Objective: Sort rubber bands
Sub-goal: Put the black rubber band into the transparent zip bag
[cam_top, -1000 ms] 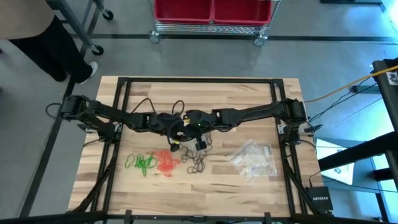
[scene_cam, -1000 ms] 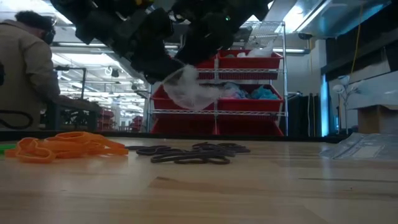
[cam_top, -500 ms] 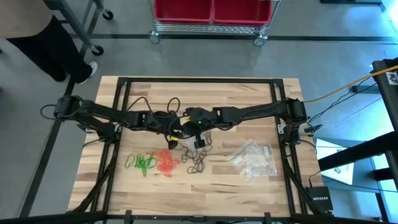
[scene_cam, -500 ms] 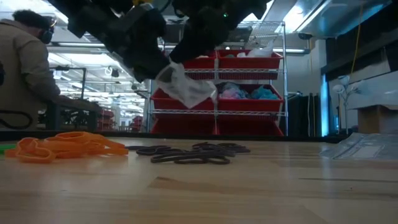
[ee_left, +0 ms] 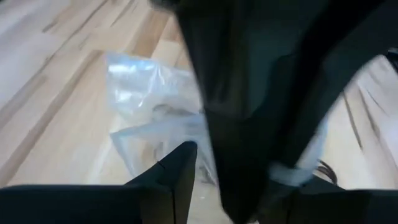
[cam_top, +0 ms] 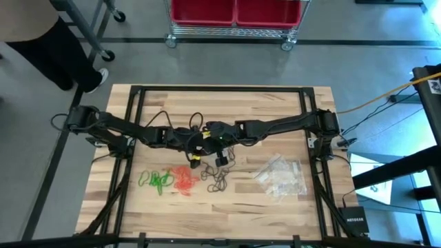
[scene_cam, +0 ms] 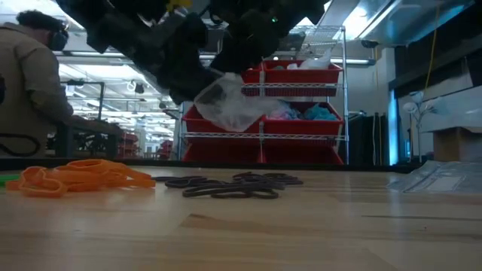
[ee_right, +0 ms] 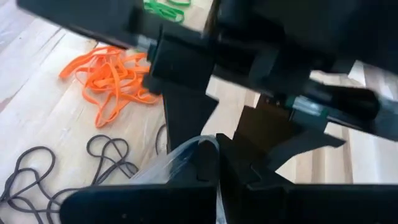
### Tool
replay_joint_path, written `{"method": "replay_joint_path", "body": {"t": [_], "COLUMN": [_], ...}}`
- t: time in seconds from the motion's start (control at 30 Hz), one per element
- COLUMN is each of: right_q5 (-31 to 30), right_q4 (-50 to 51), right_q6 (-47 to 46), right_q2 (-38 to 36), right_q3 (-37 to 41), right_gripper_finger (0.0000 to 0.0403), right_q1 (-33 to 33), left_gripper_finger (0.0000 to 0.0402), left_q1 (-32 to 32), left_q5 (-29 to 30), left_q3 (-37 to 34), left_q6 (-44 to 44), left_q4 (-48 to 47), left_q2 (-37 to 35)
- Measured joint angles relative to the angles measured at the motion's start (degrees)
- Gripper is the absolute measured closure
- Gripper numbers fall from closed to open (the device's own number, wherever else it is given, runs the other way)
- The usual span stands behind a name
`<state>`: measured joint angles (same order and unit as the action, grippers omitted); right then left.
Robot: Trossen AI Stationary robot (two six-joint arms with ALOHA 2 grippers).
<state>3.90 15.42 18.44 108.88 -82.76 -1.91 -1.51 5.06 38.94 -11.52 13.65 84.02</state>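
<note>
Both arms meet over the middle of the wooden table (cam_top: 275, 103), raised above its surface. Between them hangs a clear plastic bag (scene_cam: 230, 105), crumpled and translucent. The right gripper (ee_right: 217, 163) is clamped tight on the bag's edge, its fingers pressed together on the film. The left gripper (ee_left: 233, 180) sits just beside it with its jaws partly apart, touching the same bag (whether it truly grips the plastic cannot be told). The rubber bands lie on the table nearer the front edge, in three heaps: green (cam_top: 157, 180) at the left, orange (cam_top: 184, 180) beside it, black (cam_top: 219, 180) to the right. More clear bags (cam_top: 281, 179) rest far right. A person (scene_cam: 30, 83) stands beyond the table's left side.
</note>
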Motion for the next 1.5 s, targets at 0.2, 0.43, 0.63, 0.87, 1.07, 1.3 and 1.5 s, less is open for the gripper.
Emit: {"method": "replay_joint_path", "body": {"t": [0.2, 0.43, 0.63, 0.87, 1.07, 1.3, 1.5], "right_q5": [-0.4, -0.9, -0.4, -0.7, 0.4, 0.2, -2.4], "right_q4": [-0.2, -1.4, 0.2, 2.7, 2.3, 6.6, 12.3], "right_q6": [-0.1, -0.2, -0.2, -1.8, -4.5, -5.3, -4.1], "right_q2": [0.0, -0.3, -0.1, 0.0, 0.1, 0.2, 0.2], "right_q3": [0.0, -0.2, -1.7, -2.5, -3.3, -8.5, -12.7], "right_gripper_finger": [0.0403, 0.0403, 0.0403, 0.0403, 0.0403, 0.0403, 0.0403], "right_q1": [0.0, 0.1, -0.1, 0.0, 0.0, 0.0, 0.1], "left_gripper_finger": [0.0223, 0.0199, 0.0206, 0.0220, 0.0232, 0.0239, 0.0239], "left_q1": [1.5, 1.7, -0.7, -2.2, -2.6, -2.6, -2.6], "left_q5": [0.1, -0.7, 1.0, 4.2, 4.4, 4.7, 4.7], "left_q3": [0.0, -0.1, -0.1, -0.2, -3.1, -7.0, -7.0], "left_q6": [-1.5, -0.7, 3.0, 4.4, 3.2, 1.2, 1.2], "left_q4": [-1.1, 1.4, 6.9, 13.2, 18.3, 26.4, 23.8], "left_q2": [1.0, -2.8, 1.0, 5.1, 5.0, 4.9, 4.8]}}
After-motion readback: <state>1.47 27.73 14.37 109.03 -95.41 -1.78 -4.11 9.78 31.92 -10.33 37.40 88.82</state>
